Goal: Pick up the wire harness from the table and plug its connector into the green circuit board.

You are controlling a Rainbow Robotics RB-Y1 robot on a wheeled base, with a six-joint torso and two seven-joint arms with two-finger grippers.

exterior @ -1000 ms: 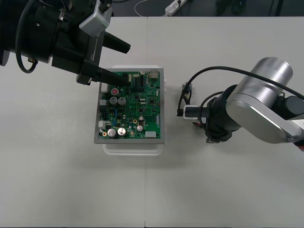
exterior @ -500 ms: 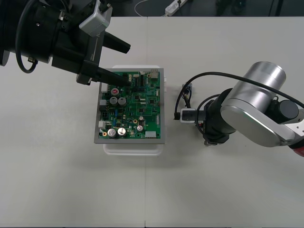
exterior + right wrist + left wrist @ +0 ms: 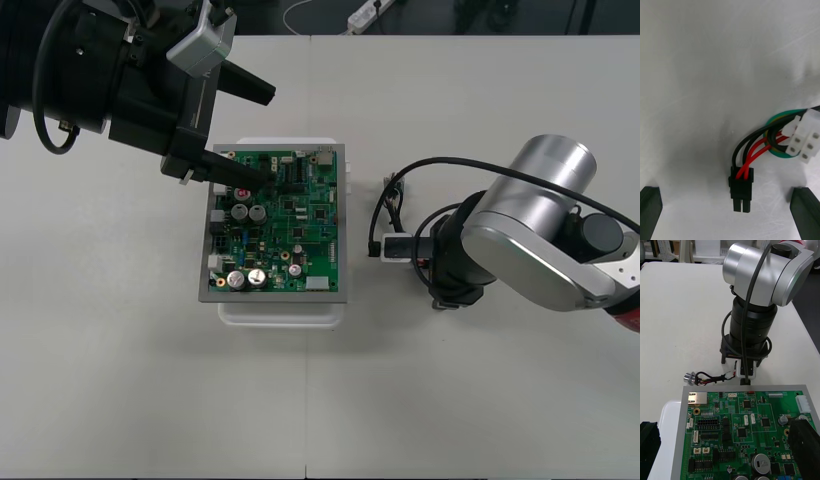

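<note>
The small wire harness of thin red, black and green wires [image 3: 711, 378] is lying on the plain light table [image 3: 480, 400] just beside the green circuit board [image 3: 275, 225], off the board's edge that is facing the right arm, with nothing plugged in. Its round metal flanged socket [image 3: 688, 377] is resting near one corner of the board, and its small black plug [image 3: 742, 192] is lying on the table with the wires curling back from it.

The right gripper [image 3: 726, 204] is pointing down at the table beside the board. Its jaws are standing wide apart on either side of the plug and are gripping nothing. The left gripper [image 3: 276, 142] is hanging over the board's far end, jaws likewise spread and empty.

The likeliest trouble is a poor grasp. Closing fingers could be pinching the curled red and black leads instead of the plug body, or nipping it off-centre so that it twists. A twisted plug would be meeting the board's header crooked and might be jamming. The trailing socket could also be snagging on the board's white plastic base [image 3: 280, 312] as the harness lifts.
</note>
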